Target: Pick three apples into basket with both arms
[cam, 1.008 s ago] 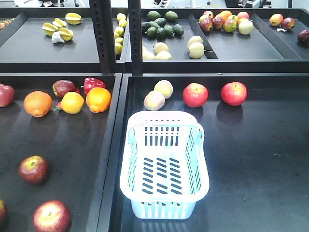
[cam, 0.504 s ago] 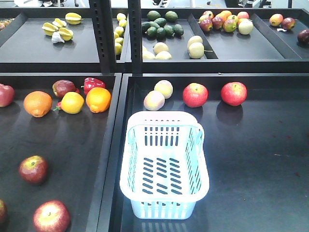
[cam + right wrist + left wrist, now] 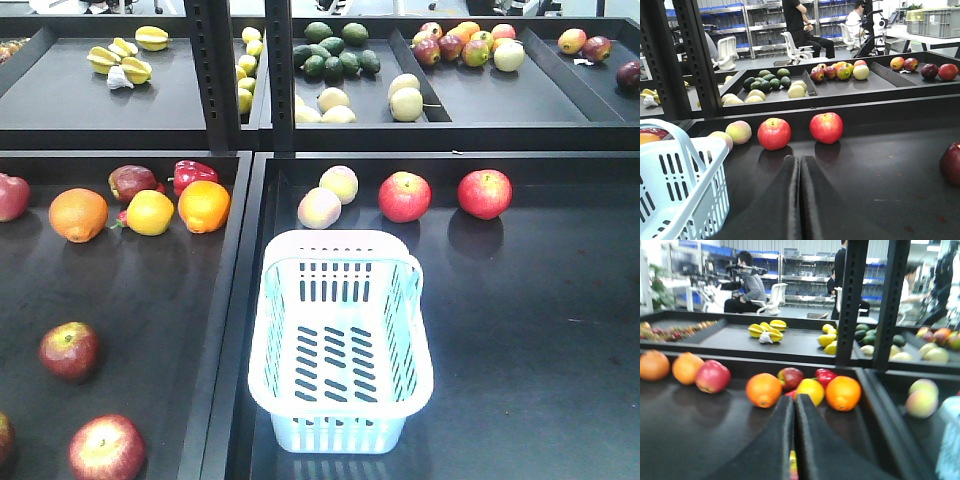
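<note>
The pale blue basket (image 3: 340, 340) stands empty on the right tray; its corner shows in the right wrist view (image 3: 675, 175). Three dark red apples lie on the left tray: one (image 3: 68, 350), one (image 3: 106, 447) and one cut off by the frame edge (image 3: 3, 437). Two brighter red apples (image 3: 404, 196) (image 3: 484, 193) sit behind the basket and appear ahead of my right gripper (image 3: 800, 159), which is shut and holds nothing. My left gripper (image 3: 794, 399) is also shut and empty, pointing at the row of oranges. Neither arm shows in the front view.
Oranges (image 3: 763, 389) (image 3: 842, 393), a lemon (image 3: 810, 390), a red pepper (image 3: 826, 376) and a dark apple (image 3: 790, 377) line the back of the left tray. Two pale peaches (image 3: 328, 197) lie behind the basket. Black shelf posts (image 3: 278, 70) and an upper shelf of fruit stand behind.
</note>
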